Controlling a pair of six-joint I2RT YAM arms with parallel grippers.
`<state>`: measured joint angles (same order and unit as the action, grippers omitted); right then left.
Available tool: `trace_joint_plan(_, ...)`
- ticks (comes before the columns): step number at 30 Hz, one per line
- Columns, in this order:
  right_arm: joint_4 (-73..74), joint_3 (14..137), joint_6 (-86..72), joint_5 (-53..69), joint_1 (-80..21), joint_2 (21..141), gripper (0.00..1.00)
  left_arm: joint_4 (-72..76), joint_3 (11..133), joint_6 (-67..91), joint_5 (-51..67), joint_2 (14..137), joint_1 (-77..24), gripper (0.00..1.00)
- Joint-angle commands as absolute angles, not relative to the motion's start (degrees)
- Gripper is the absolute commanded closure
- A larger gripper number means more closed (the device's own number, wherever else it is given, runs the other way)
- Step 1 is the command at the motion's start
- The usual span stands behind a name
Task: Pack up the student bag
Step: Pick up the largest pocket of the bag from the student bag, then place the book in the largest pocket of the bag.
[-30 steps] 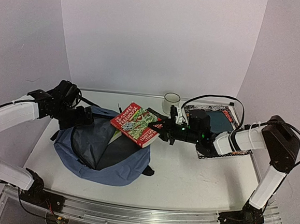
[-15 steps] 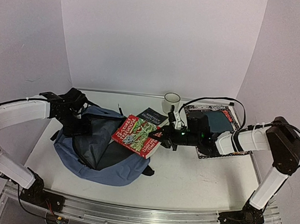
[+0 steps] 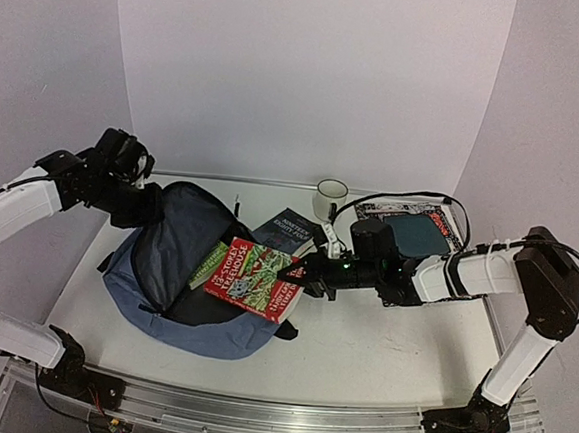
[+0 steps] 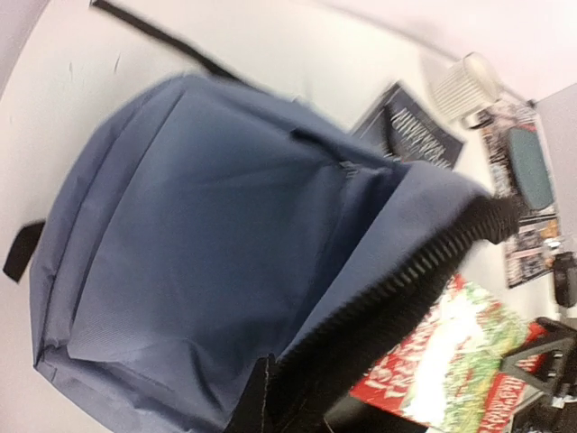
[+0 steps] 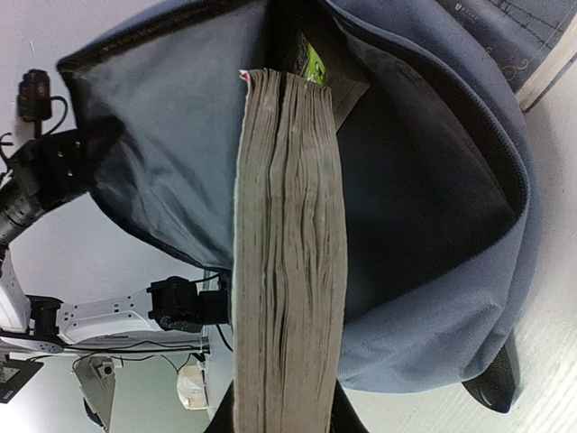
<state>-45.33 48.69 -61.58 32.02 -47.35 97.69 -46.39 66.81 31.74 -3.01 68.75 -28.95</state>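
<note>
The student bag (image 3: 177,313), slate-blue with a dark lining, lies at the left of the table with its mouth wide. My left gripper (image 3: 148,205) is shut on the bag's black zipper rim (image 4: 406,280) and holds the flap up. A thick book with a red cover (image 3: 254,284) hangs tilted over the opening, its left end inside the mouth, with my right gripper (image 3: 305,271) shut on its right end. In the right wrist view the book's page edge (image 5: 288,253) points into the bag's dark inside (image 5: 424,180), where a green thing (image 5: 314,63) lies.
A dark blue book (image 3: 293,232) lies flat on the table just behind the bag. A white cup (image 3: 330,195) stands at the back. A magazine with a dark teal case on it (image 3: 419,232) sits at the back right, with a black cable looping over it.
My left gripper has shut on the bag's rim and pulled the flap up and back, widening the mouth. The right gripper has carried the red book left and down into the opening.
</note>
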Motion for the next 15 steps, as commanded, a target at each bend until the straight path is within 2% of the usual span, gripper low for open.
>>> trace_joint_plan(1, -50.4, 55.6, -62.1, 35.0, -48.4, 99.1, 1.0, -44.4, 74.2, 29.1, -2.1, 65.2, -28.7, 1.0)
trace_joint_plan(15, -59.4, 66.9, -74.6, 32.1, -49.9, 112.2, 1.0, -39.5, 79.5, 31.2, 11.6, 64.2, -28.8, 1.0)
